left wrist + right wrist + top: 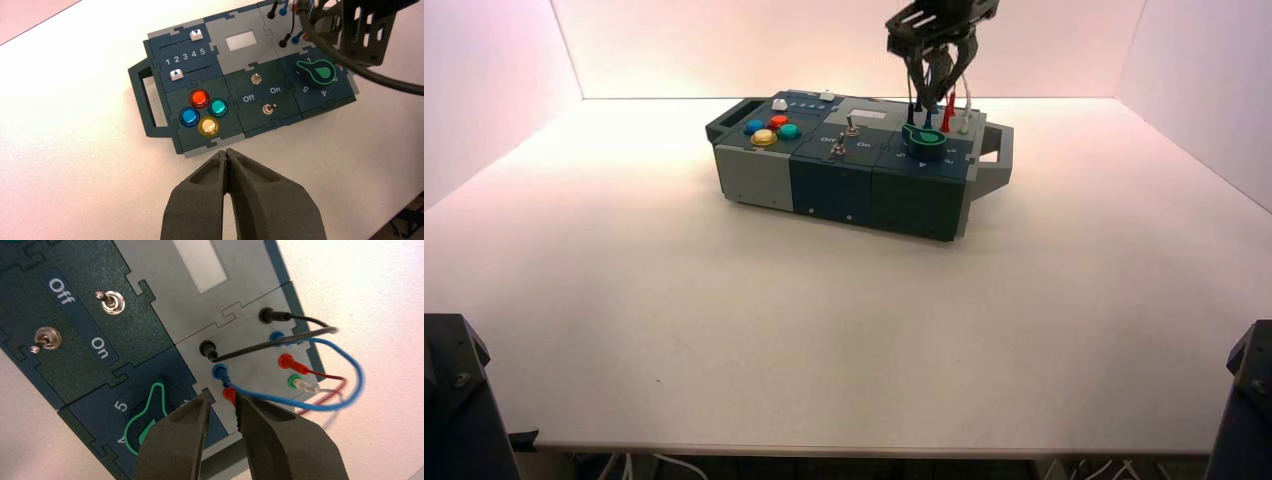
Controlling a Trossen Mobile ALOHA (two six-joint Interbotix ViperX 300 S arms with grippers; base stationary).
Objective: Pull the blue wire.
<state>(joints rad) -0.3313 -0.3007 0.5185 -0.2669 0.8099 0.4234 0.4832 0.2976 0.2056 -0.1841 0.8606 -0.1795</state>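
Note:
The blue wire (350, 390) loops off the grey panel at the box's right end, between one blue plug (220, 371) and another (276, 336). My right gripper (221, 400) hangs open over that panel. Its fingertips stand either side of a red plug (229, 394), just below the near blue plug, and one finger (260, 425) covers part of the blue wire. In the high view the right gripper (936, 95) is above the wire plugs, with a blue plug (927, 119) under it. My left gripper (227, 152) is shut and empty, over the table off the box's front edge.
The box (844, 185) stands at the table's back middle. A black wire (300, 332), a red wire (320, 375) and a white plug (305, 386) crowd the same panel. A green knob (145, 415) and two toggle switches (111, 302) sit beside it. Coloured buttons (202, 112) are at the left end.

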